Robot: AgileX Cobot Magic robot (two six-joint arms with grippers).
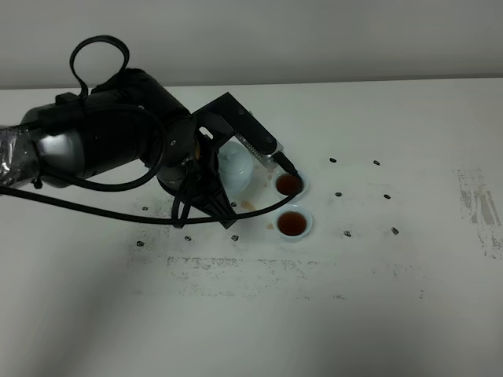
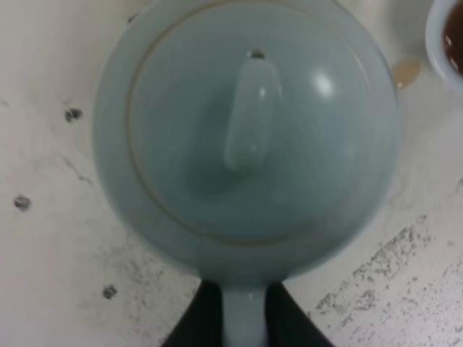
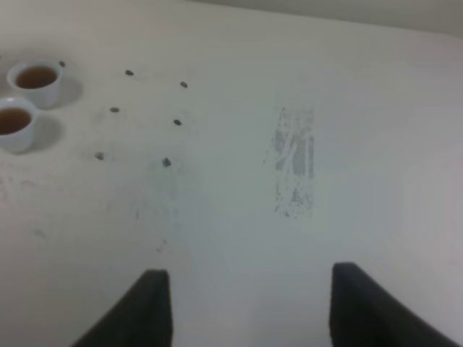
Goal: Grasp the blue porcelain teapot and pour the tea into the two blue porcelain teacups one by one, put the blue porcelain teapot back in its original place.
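Between the two dark fingers (image 2: 206, 318) of the left tool (image 2: 244, 322) sits the loop handle (image 2: 244, 325) of the blue porcelain teapot (image 2: 246, 137), pinched narrow and firm so that the pot hangs level below the wrist, its knobbed lid (image 2: 249, 116) facing straight up at the camera. That grip on the handle makes sense: it is the only slim part of a round, glossy body, and it lets the wrist tip the spout without the pot slipping. From the high view the teapot (image 1: 234, 166) is half hidden under the left arm (image 1: 118, 141), low over the table (image 1: 393, 298) or resting on it; I cannot tell which. Just beside it, on the spout side, stand the two blue porcelain teacups, the farther one (image 1: 288, 184) and the nearer one (image 1: 293, 225), close together but apart, each already holding dark reddish-brown tea (image 1: 293, 224). With both cups filled and the pot upright, pouring looks finished, and the step in hand seems to be setting the teapot back in its place and letting go. A small brown spill (image 2: 406, 71) lies on the table between pot and cup. Well apart on the other side, the right tool (image 3: 246, 303) hangs with its fingers spread wide and empty over bare, scuffed table, clear of the work, the cups (image 3: 35, 78) seen far off from its wrist.
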